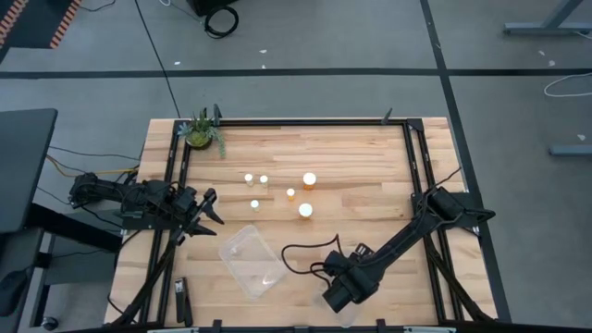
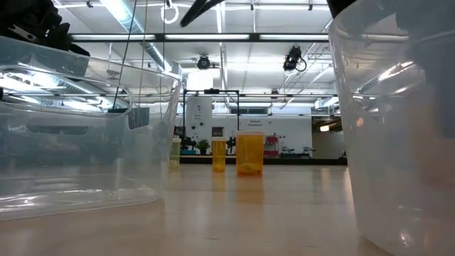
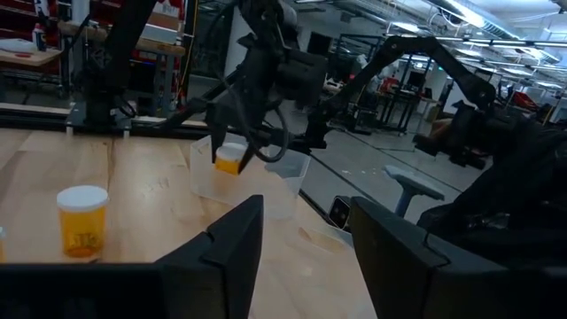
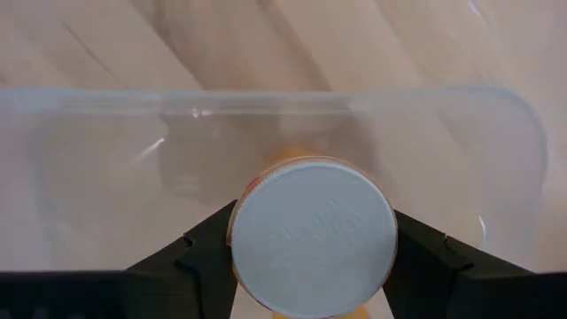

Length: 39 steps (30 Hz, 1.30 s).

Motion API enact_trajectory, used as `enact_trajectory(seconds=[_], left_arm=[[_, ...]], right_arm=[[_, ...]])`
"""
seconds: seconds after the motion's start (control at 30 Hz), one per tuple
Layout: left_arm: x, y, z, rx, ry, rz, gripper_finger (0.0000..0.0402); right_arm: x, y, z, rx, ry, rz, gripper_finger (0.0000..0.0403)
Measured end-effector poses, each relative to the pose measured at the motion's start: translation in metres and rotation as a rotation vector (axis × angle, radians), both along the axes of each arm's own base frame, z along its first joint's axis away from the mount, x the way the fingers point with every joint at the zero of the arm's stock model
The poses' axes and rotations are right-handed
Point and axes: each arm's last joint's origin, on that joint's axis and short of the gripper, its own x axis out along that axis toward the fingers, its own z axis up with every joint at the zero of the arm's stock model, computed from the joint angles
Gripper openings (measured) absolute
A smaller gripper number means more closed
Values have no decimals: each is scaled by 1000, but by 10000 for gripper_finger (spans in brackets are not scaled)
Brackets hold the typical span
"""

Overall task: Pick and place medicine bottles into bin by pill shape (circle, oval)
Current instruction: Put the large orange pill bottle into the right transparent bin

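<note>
The high view looks straight down on the whole table from well above. The low view sits at surface height near the front edge, facing level across to the room behind. The left wrist view looks across the table from its left edge; the right wrist view points steeply down, close over a clear tub near the front edge. All share the tabletop.

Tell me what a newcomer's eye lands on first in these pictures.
First, the right gripper at the table's near edge, its jaws shut on a white-capped medicine bottle right over a clear tub. Next, six more bottles standing mid-table, with a second clear tub in front of them. The left gripper waits open at the left.
</note>
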Motion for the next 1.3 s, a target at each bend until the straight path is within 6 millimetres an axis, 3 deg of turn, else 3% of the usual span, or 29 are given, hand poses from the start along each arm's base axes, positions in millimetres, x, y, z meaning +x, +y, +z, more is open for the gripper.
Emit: enact_trajectory(seconds=[1.03, 1.3], left_arm=[[0, 0, 0, 0, 0, 0, 180], [0, 0, 0, 0, 0, 0, 177]], right_arm=[[3, 2, -2, -23, -78, -32, 230], [3, 1, -2, -24, -76, -32, 255]])
